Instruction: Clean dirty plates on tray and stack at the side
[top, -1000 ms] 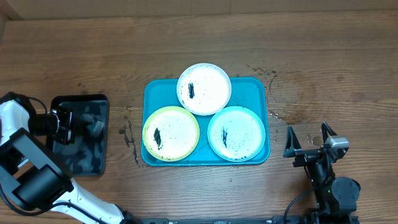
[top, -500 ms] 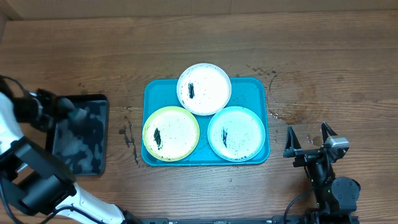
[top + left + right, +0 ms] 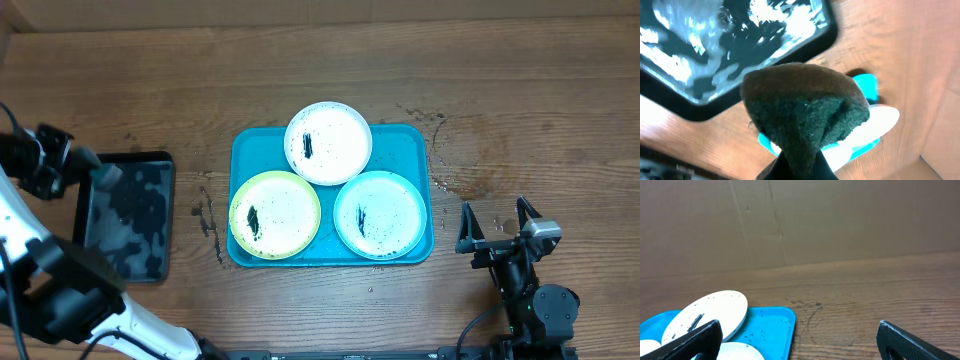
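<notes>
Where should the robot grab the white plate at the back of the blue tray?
By the back rim, probably. The round white plate sticks out past the edge of the turquoise plastic tray there, so the open right fingers could pinch that thin rim from the far side. Its front rim is crowded by the yellow-green plate and the other white plate.

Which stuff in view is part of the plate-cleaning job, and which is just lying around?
Job: turquoise tray, upper white plate, right white plate, yellow-green plate, green scouring pad, black tray.
Lying about: splash marks on the wooden table.
</notes>
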